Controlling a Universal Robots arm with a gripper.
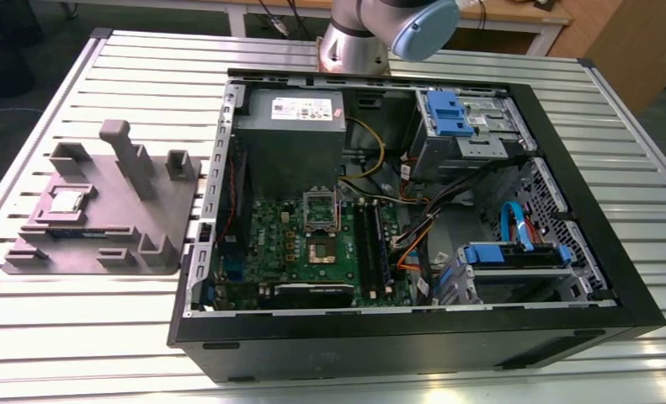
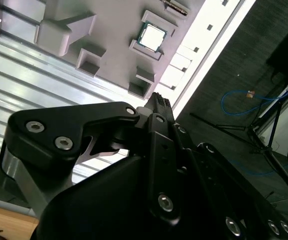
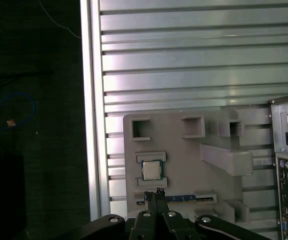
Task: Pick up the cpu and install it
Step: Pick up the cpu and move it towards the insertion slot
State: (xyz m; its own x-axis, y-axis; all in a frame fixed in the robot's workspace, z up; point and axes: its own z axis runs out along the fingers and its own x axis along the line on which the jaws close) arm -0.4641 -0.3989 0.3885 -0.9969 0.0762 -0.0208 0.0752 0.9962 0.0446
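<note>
step: reach for cpu [image 3: 152, 170] in fixture tray [image 3: 184, 150] | gripper [image 3: 157, 191] fingers together, empty, well above | care: centre squarely over it, descend level

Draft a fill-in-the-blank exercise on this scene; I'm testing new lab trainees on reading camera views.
1. The tray stands on the exterior view's ___ side of the case.
2. The cpu lies on the ___.
3. The gripper, its fingers shut, holds ___.
Missing words: left; tray; nothing.
</note>
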